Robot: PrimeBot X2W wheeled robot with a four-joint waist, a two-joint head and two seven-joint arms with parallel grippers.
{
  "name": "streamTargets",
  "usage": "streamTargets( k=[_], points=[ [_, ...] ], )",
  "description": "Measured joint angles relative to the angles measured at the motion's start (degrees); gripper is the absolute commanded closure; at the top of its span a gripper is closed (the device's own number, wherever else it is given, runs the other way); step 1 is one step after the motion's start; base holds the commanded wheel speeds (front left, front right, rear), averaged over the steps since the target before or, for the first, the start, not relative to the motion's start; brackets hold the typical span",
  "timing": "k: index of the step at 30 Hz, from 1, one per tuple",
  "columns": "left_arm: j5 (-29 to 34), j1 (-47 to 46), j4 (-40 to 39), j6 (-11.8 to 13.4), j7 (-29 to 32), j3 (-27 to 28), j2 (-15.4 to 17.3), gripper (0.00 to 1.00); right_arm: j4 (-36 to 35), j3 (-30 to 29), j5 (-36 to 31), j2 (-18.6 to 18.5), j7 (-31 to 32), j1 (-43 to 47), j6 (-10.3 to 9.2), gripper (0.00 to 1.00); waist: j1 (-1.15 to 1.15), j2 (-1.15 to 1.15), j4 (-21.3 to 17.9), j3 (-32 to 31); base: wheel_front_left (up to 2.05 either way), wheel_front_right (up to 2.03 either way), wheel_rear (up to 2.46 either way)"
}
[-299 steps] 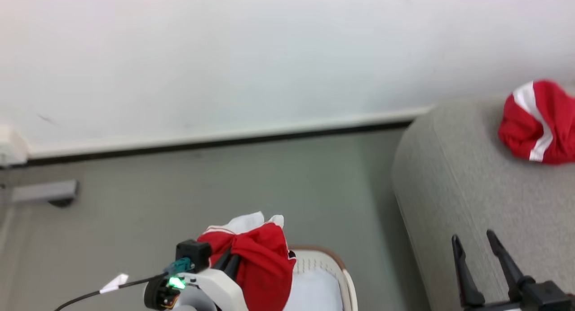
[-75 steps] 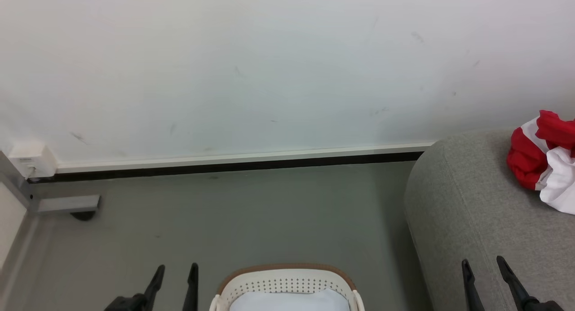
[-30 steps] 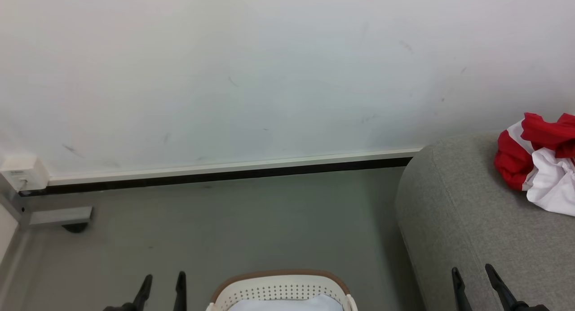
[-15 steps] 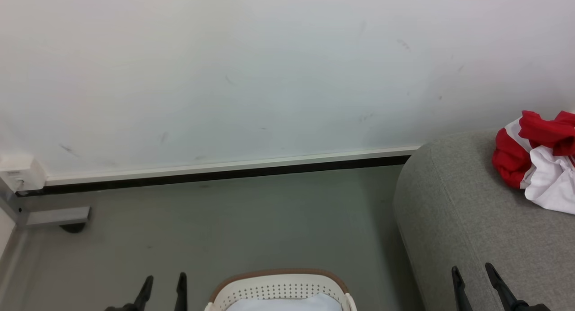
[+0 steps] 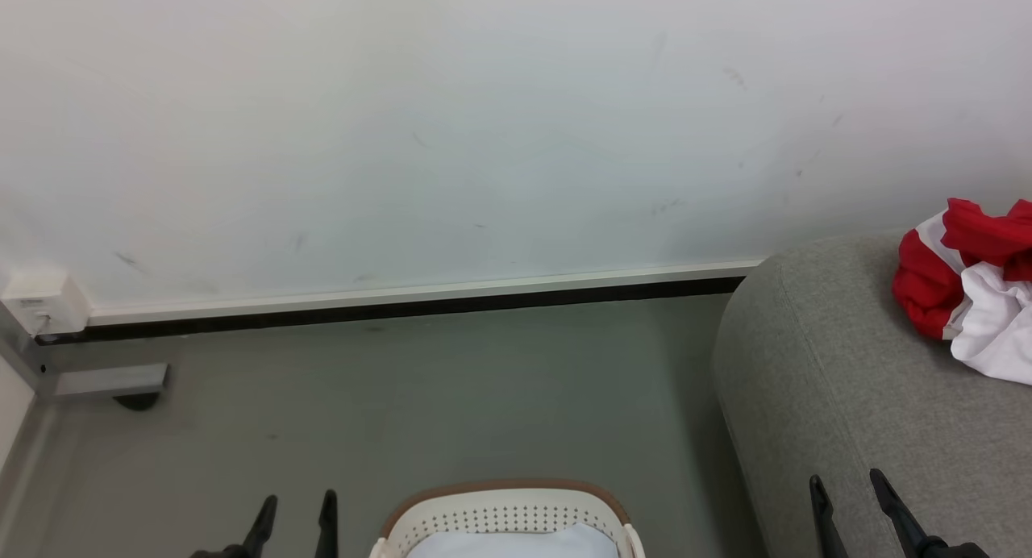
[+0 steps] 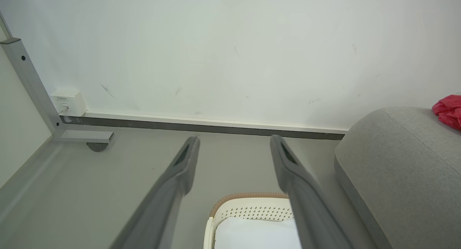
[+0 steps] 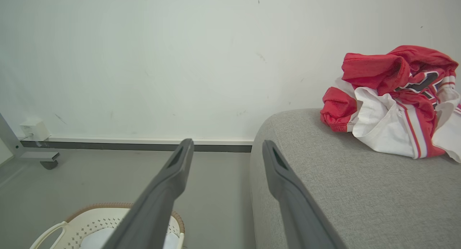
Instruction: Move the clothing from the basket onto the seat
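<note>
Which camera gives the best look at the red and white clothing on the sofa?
The right wrist view: the clothing lies almost whole, crumpled on the seat, stripes plain. The head view cuts it off at the right edge; the left wrist view catches just a red scrap.

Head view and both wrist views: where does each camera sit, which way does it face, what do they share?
Head view: on the head, facing forward and down at wall and floor; left gripper and right gripper, both open, show at the bottom edge.
Left wrist view: on the left wrist, looking along its spread fingers at the wall, above the basket.
Right wrist view: on the right wrist, looking along its fingers, over the seat toward the clothing on it.
Shared: all three show the basket, seat and clothing.
</note>
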Motion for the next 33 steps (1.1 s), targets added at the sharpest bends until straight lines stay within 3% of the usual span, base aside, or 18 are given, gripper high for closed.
streamTargets(
  k=[4, 5, 10, 33],
  points=[
    [-0.69, 0.01, 0.65, -0.47, 0.01, -0.59, 0.01, 0.0, 0.0, 0.15, 0.0, 0.0, 0.0, -0.03, 0.0, 0.0, 0.0, 0.0, 0.12, 0.02, 0.0, 0.0, 0.0],
    [-0.63, 0.06, 0.86, -0.54, 0.01, -0.81, -0.08, 1.0, 0.12, 0.15, 0.0, 0.01, -0.01, 0.02, 0.0, 1.0, 0.0, 0.0, 0.17, 0.04, 0.0, 0.0, 0.0],
    [-1.47, 0.81, 3.0, -0.55, 0.68, -0.97, -0.49, 1.0, 2.03, 0.15, 0.92, 0.29, 0.55, 1.13, 0.0, 1.0, 0.0, 0.0, 0.19, 0.08, 0.0, 0.0, 0.0],
    [-24.65, -0.76, 0.82, -1.29, 6.6, 1.26, -0.49, 1.0, 1.0, -1.98, 24.81, 0.41, 6.56, -0.3, 0.0, 1.0, 0.0, 0.0, 0.29, 0.57, 0.0, 0.0, 0.0]
  ],
)
